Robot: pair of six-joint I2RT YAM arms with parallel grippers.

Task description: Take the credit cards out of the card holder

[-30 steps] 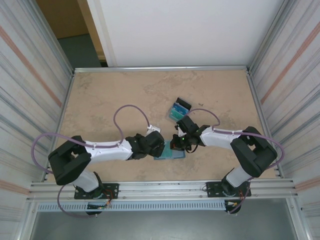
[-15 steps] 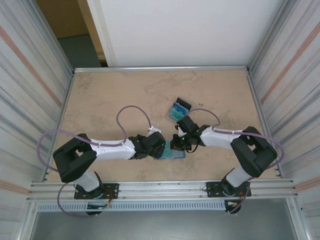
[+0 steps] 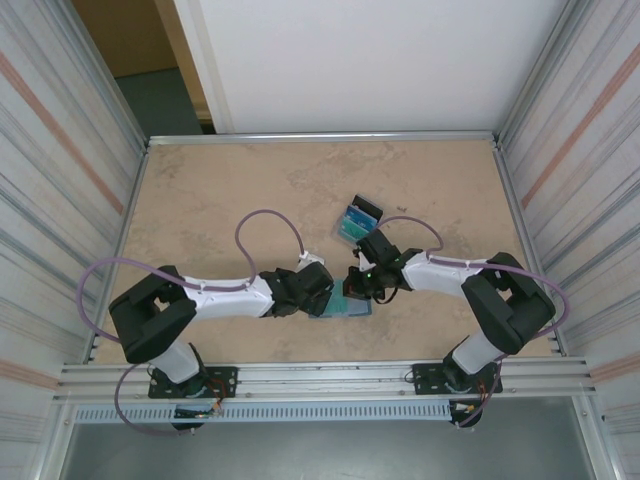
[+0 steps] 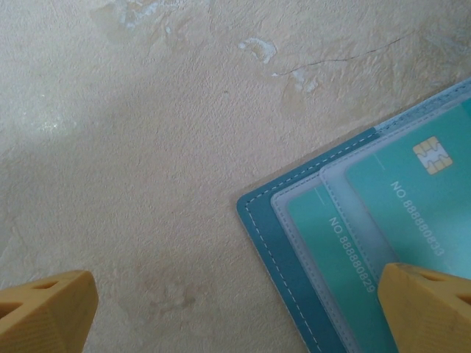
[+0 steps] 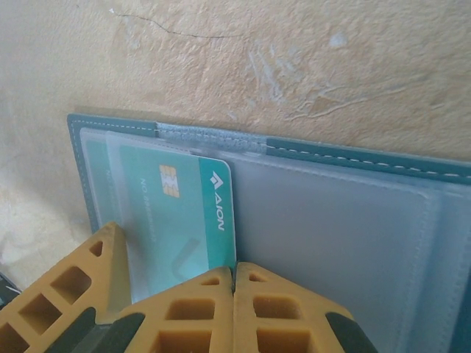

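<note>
The card holder [image 3: 345, 307] lies open by the middle of the table's [image 3: 220, 200] near edge, with teal credit cards [image 4: 412, 198] in its clear sleeves. The left gripper [image 4: 235, 316] is spread wide over one corner of the holder. The right gripper [image 5: 234, 283] is clenched, its tips meeting at one card's edge. Loose cards [image 3: 353, 222] lie stacked just beyond.

A robot test cell in a lab: a stone-look desk [image 3: 220, 190] boxed in by ribbed metal walls [image 3: 50, 150] left and right and a white panel [image 3: 370, 60] at the far side, with two cabled arms [image 3: 215, 297] bolted to an aluminium rail [image 3: 320, 378] along the near edge.
</note>
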